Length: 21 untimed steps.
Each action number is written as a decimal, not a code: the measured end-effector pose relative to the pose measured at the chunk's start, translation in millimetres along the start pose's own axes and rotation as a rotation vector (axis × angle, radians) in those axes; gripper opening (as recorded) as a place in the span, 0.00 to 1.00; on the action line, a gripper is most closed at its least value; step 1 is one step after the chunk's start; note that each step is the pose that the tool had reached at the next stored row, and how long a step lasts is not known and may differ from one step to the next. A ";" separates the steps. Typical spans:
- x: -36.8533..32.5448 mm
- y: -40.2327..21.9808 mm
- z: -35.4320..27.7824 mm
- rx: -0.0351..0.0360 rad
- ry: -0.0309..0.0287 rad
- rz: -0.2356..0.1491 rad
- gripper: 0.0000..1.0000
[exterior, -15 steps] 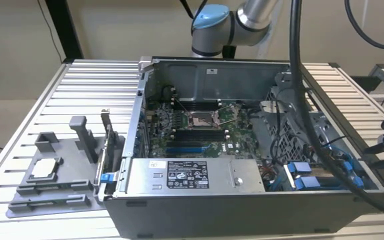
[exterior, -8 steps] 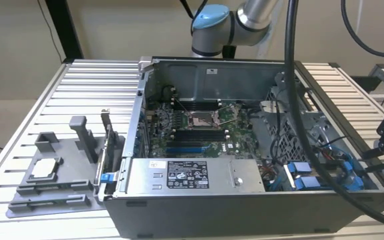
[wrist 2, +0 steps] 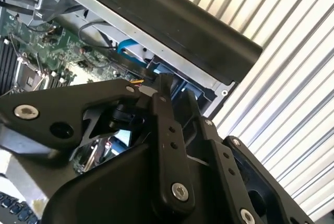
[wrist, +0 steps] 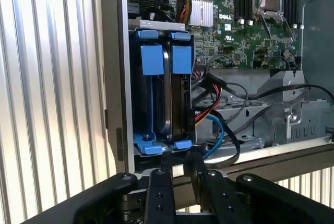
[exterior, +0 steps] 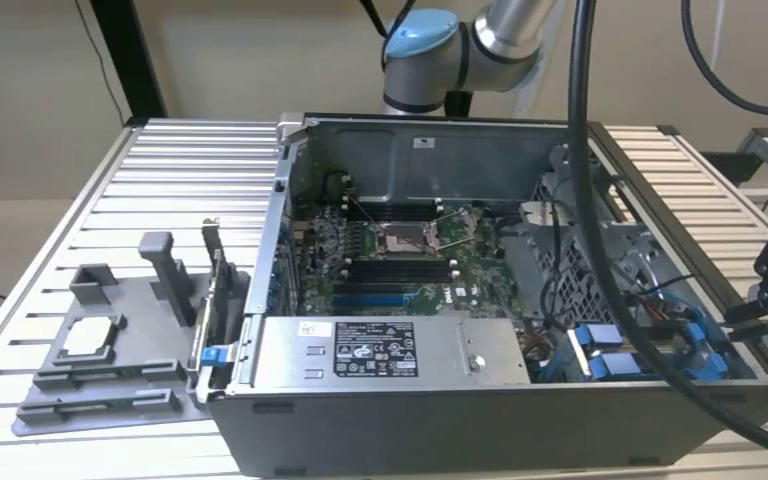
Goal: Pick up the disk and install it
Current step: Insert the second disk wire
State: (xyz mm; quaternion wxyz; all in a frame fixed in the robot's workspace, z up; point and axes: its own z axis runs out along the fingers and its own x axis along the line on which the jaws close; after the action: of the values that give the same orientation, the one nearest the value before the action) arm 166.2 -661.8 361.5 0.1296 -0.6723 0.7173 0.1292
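Claw [wrist: 180, 164], fingers narrow and apparently empty, poised just outside the computer case [exterior: 491, 400] beside the disk [wrist: 175, 96] seated upright in its blue-framed bay, at the exterior view's four o'clock; keep approach square.

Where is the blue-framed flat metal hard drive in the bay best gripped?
Probably at the exposed end of its blue plastic frame, across the thin width, from the grey metal computer case's open side. The hard drive stands on edge beside another blue carrier, leaving its broad faces covered.
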 end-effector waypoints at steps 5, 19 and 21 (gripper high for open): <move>0.0 0.0 0.1 0.0000 0.0000 0.000 0.00; 0.3 24.0 -4.3 0.0029 -0.0250 -0.001 0.00; 0.8 23.9 -4.7 0.0028 -0.0607 -0.002 0.00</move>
State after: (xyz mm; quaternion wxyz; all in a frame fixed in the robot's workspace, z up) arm 142.3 -662.7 365.9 0.1523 -0.6685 0.7127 0.1484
